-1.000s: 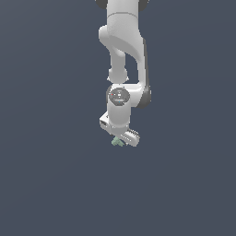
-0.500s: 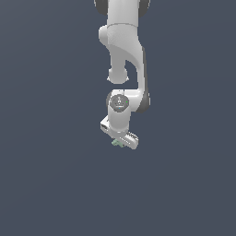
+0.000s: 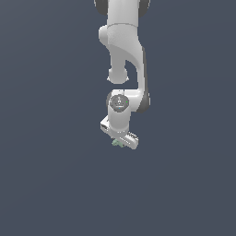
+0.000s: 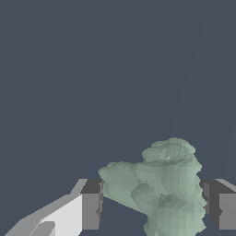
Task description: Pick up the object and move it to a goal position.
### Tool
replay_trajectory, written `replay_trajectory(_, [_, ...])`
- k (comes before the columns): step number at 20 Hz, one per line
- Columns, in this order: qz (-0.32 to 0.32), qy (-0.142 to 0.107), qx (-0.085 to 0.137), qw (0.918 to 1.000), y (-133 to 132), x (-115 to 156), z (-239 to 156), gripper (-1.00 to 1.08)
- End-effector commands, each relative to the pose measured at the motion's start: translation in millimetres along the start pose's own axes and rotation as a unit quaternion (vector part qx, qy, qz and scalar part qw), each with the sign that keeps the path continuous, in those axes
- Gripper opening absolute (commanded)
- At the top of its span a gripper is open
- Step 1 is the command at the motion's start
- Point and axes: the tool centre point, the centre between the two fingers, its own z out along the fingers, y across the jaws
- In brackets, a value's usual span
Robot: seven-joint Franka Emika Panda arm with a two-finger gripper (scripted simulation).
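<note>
We see the gripper point(image 4: 152, 207) clamped on the object point(image 4: 161, 191), pads point(image 4: 91, 205) touching both sides; in ext view object point(image 3: 117, 143) pokes out at gripper's point(image 3: 120, 140) 7 o'clock, arm point(image 3: 123, 50) above

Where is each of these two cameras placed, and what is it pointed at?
Exterior view: off the arm, from an unknown spot; it takes in the white arm down to its hand, with the small green lump at the tips.
Wrist view: on the wrist, looking along the hand; two dark fingertips flank the lump.
Shared: the hand and the green lump between its fingers.
</note>
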Motion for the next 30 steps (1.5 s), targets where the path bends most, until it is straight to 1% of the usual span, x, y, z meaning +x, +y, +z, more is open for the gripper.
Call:
replay_trajectory(1, [0.0, 0.0, 0.0, 1.0, 0, 0, -1, -1.0])
replay_trajectory(8, [0.0, 0.0, 0.0, 1.0, 7, -4, -16, -1.0])
replay_trajectory(14, [0.0, 0.0, 0.0, 1.0, 20, -12, -46, -1.0])
replay_trajectory(19, [0.0, 0.0, 0.001, 1.0, 35, -22, -82, -1.0])
replay_trajectory(30, [0.0, -0.001, 0.001, 1.0, 75, -46, -176, -1.0])
